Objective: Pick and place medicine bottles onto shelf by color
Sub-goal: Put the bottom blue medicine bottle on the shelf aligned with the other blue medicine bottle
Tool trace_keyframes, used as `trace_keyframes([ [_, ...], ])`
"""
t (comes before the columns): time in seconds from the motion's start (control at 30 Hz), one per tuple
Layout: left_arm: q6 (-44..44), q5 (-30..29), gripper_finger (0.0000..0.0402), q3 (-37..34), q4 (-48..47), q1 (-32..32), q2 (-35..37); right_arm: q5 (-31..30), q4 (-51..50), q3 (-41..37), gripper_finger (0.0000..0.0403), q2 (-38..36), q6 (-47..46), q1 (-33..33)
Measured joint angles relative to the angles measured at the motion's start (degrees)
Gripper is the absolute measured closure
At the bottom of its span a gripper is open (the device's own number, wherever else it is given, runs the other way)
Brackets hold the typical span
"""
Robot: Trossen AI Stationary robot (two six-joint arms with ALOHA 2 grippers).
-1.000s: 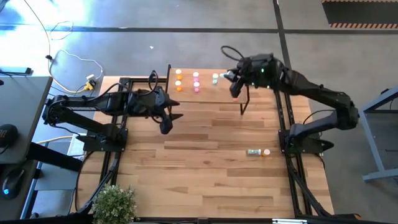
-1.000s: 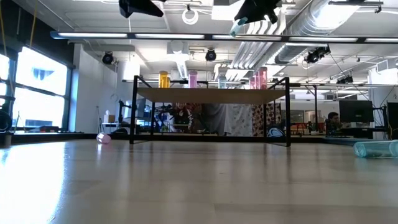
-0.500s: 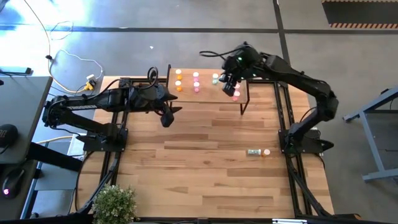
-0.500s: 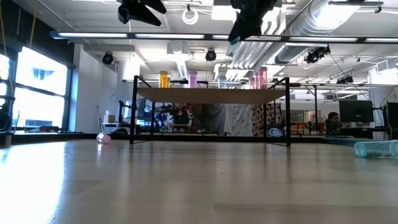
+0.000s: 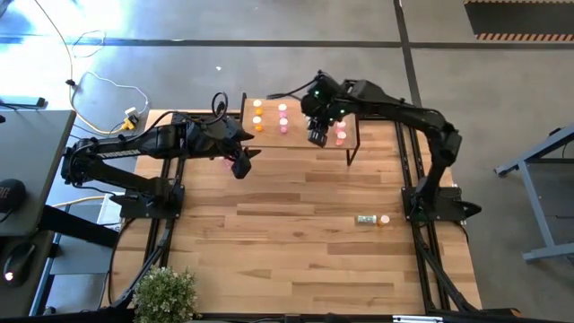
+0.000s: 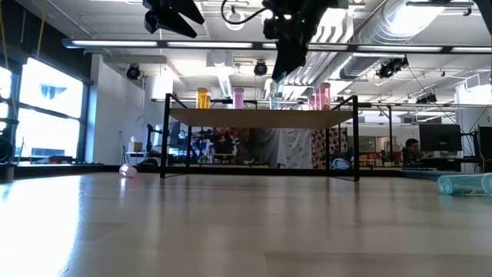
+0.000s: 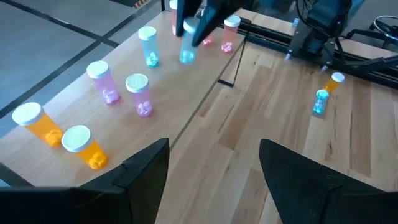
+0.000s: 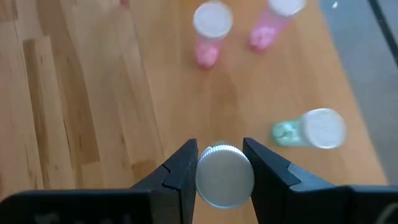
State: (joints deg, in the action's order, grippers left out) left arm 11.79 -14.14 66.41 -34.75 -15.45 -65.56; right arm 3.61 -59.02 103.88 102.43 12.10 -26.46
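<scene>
The shelf [image 5: 269, 136] stands at the table's far edge. On it stand two orange bottles [image 7: 84, 146], two pink ones [image 7: 140, 93], a teal one [image 7: 148, 45] and red ones [image 7: 230, 31], all upright on their bases. My right gripper [image 5: 316, 136] hovers over the shelf between the pink and red bottles, shut on a teal bottle [image 7: 186, 46]. My left gripper [image 5: 240, 166] is open with nothing between its fingers, above the table just off the shelf's near left corner. My right gripper pinches the teal bottle's white cap [image 8: 224, 175] between its two fingers, one on each side. The fingers come from above, slanting down. The bottle hangs below them, roughly upright, clear of the shelf top, beside the standing teal bottle [image 8: 309, 130].
A teal bottle [image 5: 365, 219] and an orange one [image 5: 384, 219] lie on the table near the right arm's base. A pink bottle [image 6: 128, 171] lies on the table by the shelf's left legs. A potted plant [image 5: 166, 292] sits at the near left corner.
My right gripper has carried the teal bottle from the shelf's right end toward the table's left, over the shelf, sinking lower and tipping to point more steeply down. It has stayed shut on the bottle throughout.
</scene>
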Motion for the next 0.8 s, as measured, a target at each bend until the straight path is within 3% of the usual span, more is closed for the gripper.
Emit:
trace_keyframes([
  [0.8, 0.2, 0.0, 0.0161, 0.0, -0.2, 0.1, 0.0, -4.0, -0.2, 0.0, 0.0299, 4.5, 2.6, 1.0],
])
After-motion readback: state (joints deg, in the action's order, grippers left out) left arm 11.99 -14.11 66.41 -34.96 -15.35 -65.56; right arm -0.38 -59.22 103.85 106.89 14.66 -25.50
